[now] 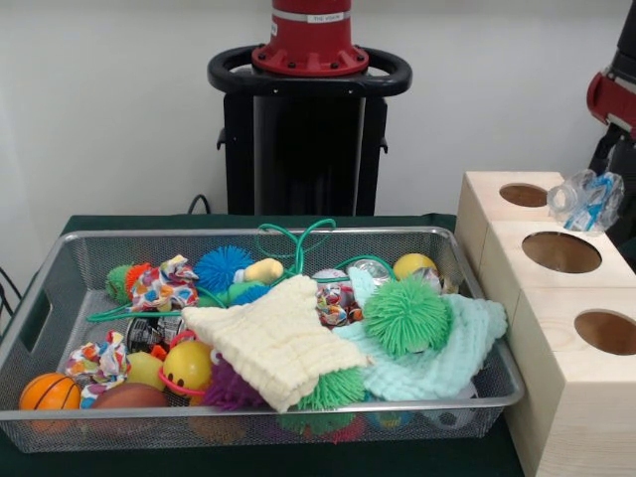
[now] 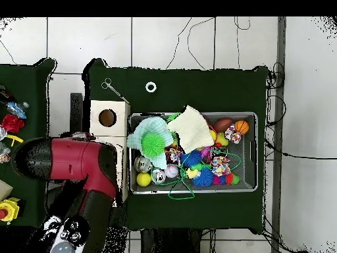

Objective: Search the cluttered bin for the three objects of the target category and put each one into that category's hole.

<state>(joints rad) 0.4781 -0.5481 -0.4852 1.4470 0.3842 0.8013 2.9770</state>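
A wire mesh bin (image 1: 40, 298) (image 2: 245, 186) holds a jumble of toys: a green spiky ball (image 1: 405, 315) (image 2: 155, 142), a pale yellow cloth (image 1: 278, 343) (image 2: 191, 129), a mint cloth (image 1: 442, 358), a small basketball (image 1: 50, 391) (image 2: 241, 126) and a blue spiky ball (image 1: 224, 266). To the right stands a wooden box (image 1: 586, 417) with three round holes. My gripper (image 1: 588, 202) hovers at the right edge, shut on a crinkly clear-and-blue object (image 1: 586, 199), just above the box between the far hole (image 1: 524, 194) and the middle hole (image 1: 561, 251). In the overhead view the arm (image 2: 72, 161) hides the gripper.
A green cord (image 1: 298, 238) loops over the bin's back wall. Metal tongs (image 2: 115, 90) and a white ring (image 2: 151, 87) lie on the green cloth beyond the box. A side table with small toys (image 2: 10, 122) stands beside the arm.
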